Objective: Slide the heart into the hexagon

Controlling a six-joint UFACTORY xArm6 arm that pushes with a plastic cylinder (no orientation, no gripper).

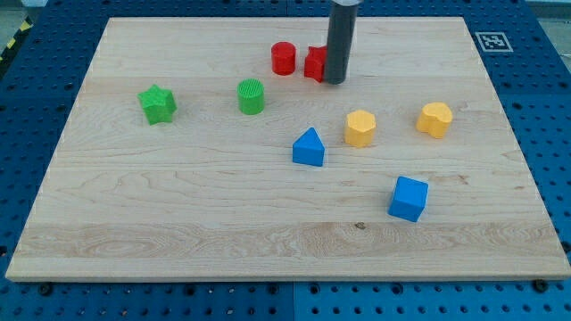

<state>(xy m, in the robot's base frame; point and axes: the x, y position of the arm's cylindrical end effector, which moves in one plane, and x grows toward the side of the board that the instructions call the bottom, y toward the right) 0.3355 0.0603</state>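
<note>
Task's barely begun: my tip (335, 81) sits touching a half-hidden red block (314, 63), no hand here to clench, and both yellow blocks (359, 127) look untouched.

The counter (134, 223) is a pale wooden board on a blue pegboard base (27, 107). Toward the view's top lie a red cylinder (283, 58) and, just right of it, a red block (314, 63) partly hidden. At the view's left sit a green star (158, 103) and green cylinder (252, 96). Mid-board lie a blue wedge (309, 148), a yellow hexagon (359, 127) and a yellow heart (434, 119). A blue cube (409, 198) lies nearer the view's bottom.
</note>
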